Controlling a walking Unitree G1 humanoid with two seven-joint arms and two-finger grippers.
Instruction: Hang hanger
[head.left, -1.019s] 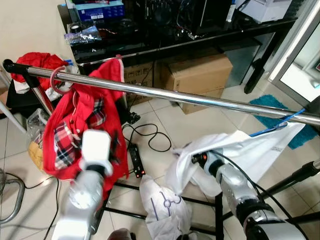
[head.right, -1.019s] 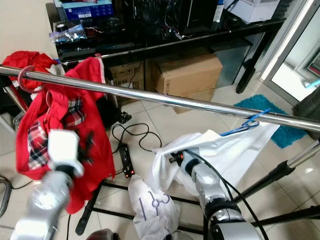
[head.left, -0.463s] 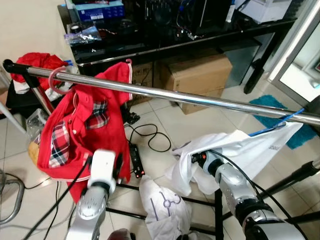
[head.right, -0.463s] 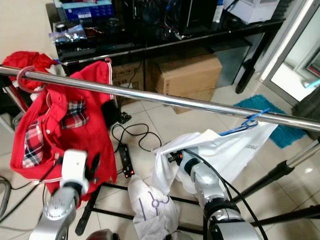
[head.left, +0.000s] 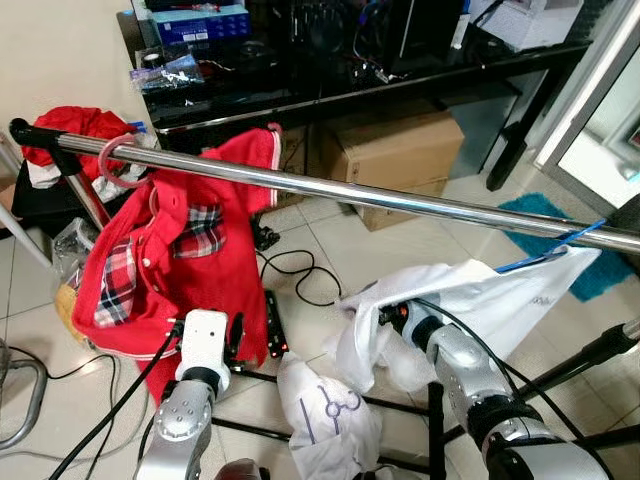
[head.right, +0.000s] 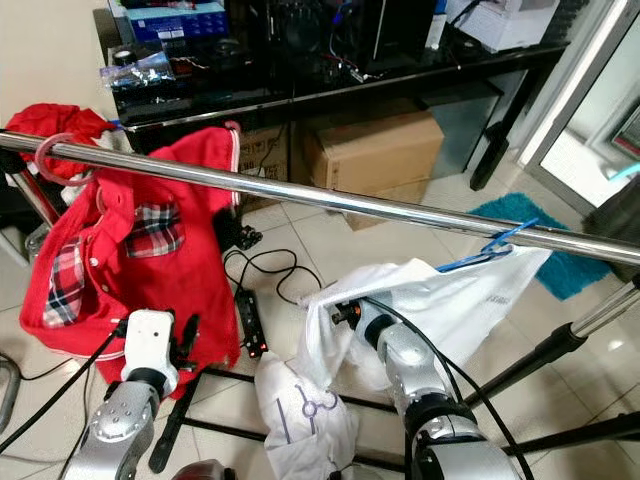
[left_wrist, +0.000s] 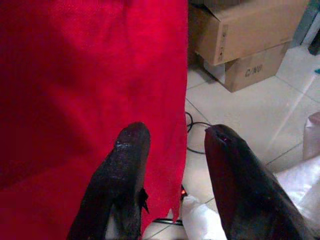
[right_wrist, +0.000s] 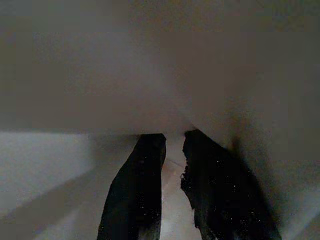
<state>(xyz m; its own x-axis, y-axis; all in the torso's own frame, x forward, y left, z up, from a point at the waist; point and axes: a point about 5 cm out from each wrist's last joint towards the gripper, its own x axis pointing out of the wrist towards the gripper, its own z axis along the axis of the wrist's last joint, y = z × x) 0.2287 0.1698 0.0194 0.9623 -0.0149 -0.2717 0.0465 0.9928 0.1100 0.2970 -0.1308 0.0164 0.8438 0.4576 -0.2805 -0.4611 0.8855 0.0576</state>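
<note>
mostly buried in the white shirt (head.left: 500, 300), the right gripper (right_wrist: 172, 142) pinches its cloth, while the left gripper (left_wrist: 172, 135) gapes empty beside the red jacket (head.left: 170, 250) on the rail (head.left: 400, 198).

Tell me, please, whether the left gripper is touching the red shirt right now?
Apart. In the left wrist view the left gripper is open, with floor tiles showing between its fingers and nothing clamped; the red shirt hangs just beyond it.
</note>
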